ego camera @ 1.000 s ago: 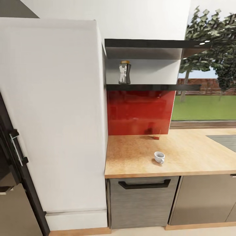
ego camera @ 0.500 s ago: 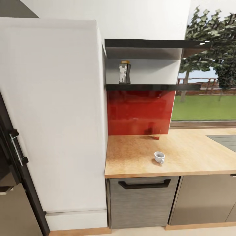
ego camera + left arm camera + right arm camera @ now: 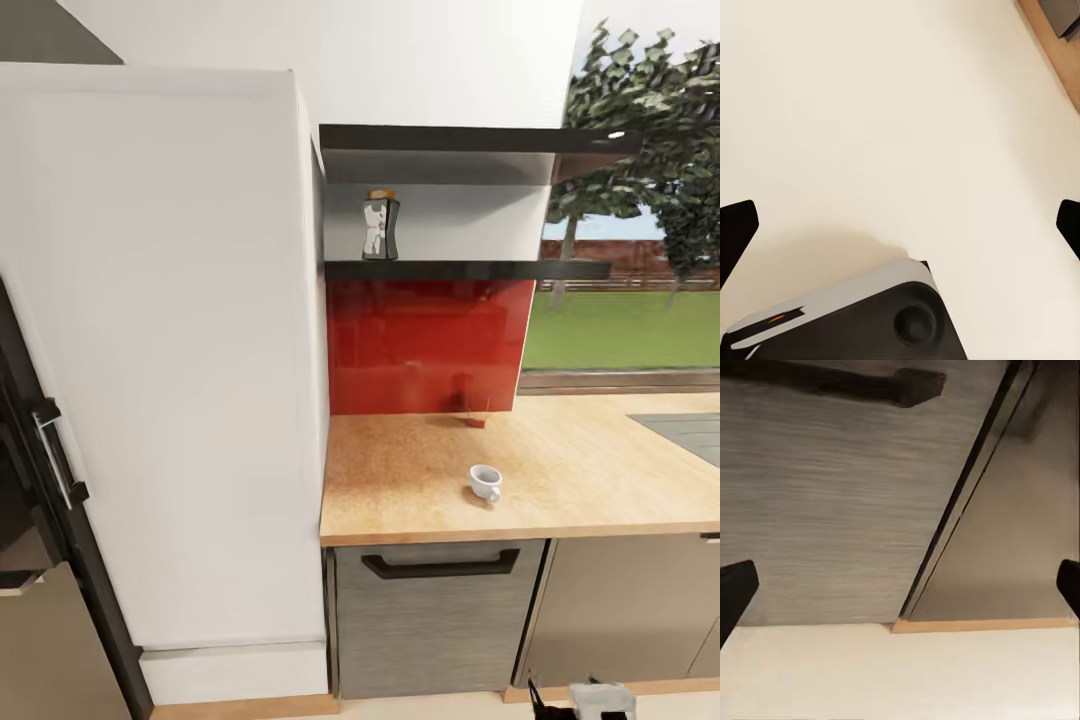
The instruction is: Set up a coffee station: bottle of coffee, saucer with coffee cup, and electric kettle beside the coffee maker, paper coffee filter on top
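Observation:
The bottle of coffee (image 3: 380, 225), a dark jar with a yellow-orange lid, stands upright at the left end of the lower black kitchen shelf (image 3: 470, 268). A tiny white coffee cup (image 3: 486, 482) sits on the wood-grain kitchen countertop (image 3: 560, 470), near its front edge. My right gripper (image 3: 585, 697) pokes into the head view's bottom edge, low in front of the cabinets. In its wrist view the right gripper (image 3: 900, 589) is open, facing grey cabinet fronts. My left gripper (image 3: 900, 229) is open over the pale floor. The coffee maker, saucer, electric kettle and paper coffee filter are out of view.
A tall white cabinet side (image 3: 160, 350) walls off the counter's left end, with a black appliance (image 3: 30, 480) further left. A second black shelf (image 3: 470, 138) hangs above the first. A red backsplash (image 3: 425, 345), a small red item (image 3: 476, 420) and a grey inset (image 3: 690, 430) border the counter.
The head camera has tilted slightly, so the scene sits a little lower. My right gripper has risen into the bottom edge of the head view. Bottle and cup have not moved.

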